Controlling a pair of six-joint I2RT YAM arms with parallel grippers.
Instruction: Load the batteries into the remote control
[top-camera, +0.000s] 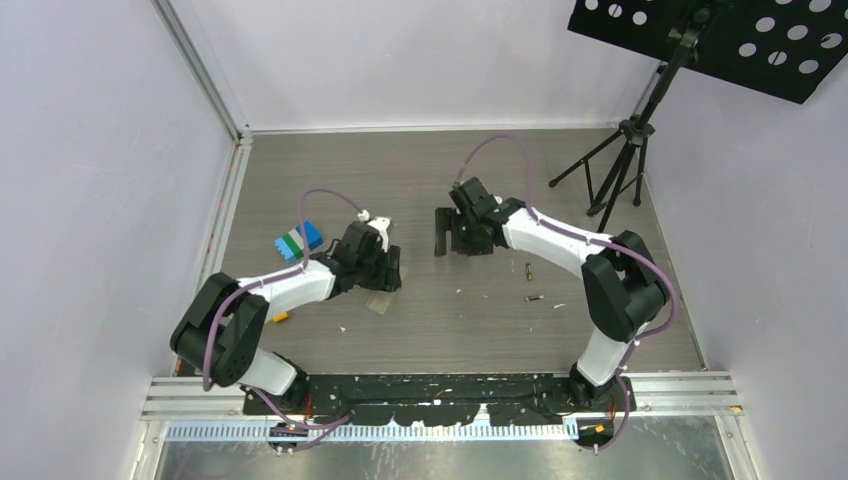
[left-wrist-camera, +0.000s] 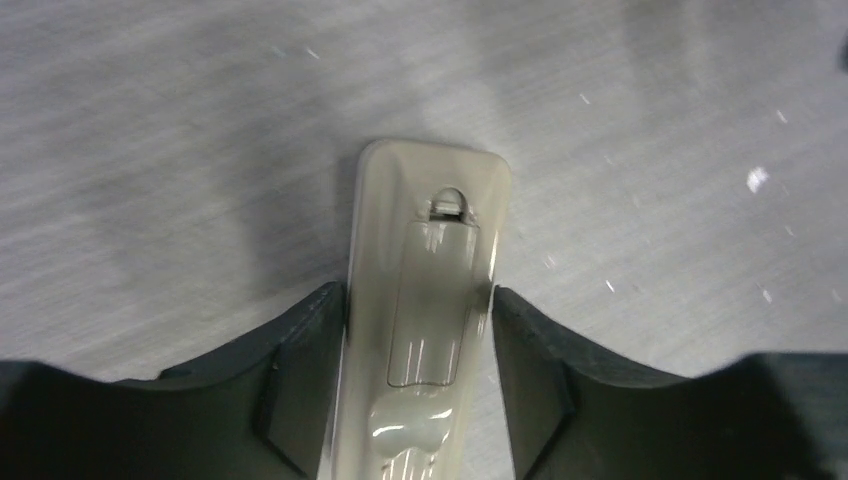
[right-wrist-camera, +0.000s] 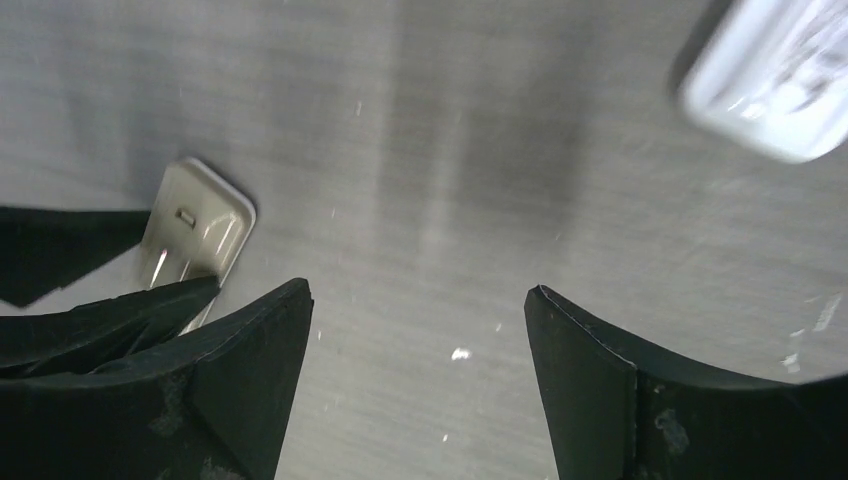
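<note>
Looks like an early step: opening the left hand around a translucent tan bar (left-wrist-camera: 430, 200), jaws along both long edges, rather than loading anything. Holding the right hand (right-wrist-camera: 415, 290) wide open and empty over bare bench (top-camera: 450, 170). Loaded nothing yet, to judge by the batteries (top-camera: 529, 270) lying loose on the right side, well apart from both hands.

Next, probably: setting the bar aside, getting the remote control (right-wrist-camera: 775, 70) recess-up, then sending the right hand back for one slim cell. Calls for a narrow, careful pinch on something apt to roll.

Only from overhead: the batteries. From both wrists: a small latch tab at the bar's far end, hinting at a battery cover. Only from the right wrist: the remote control, a blurred white shape at upper right, apart from the bar. Cannot tell which face is up, nor place it surely from overhead.
</note>
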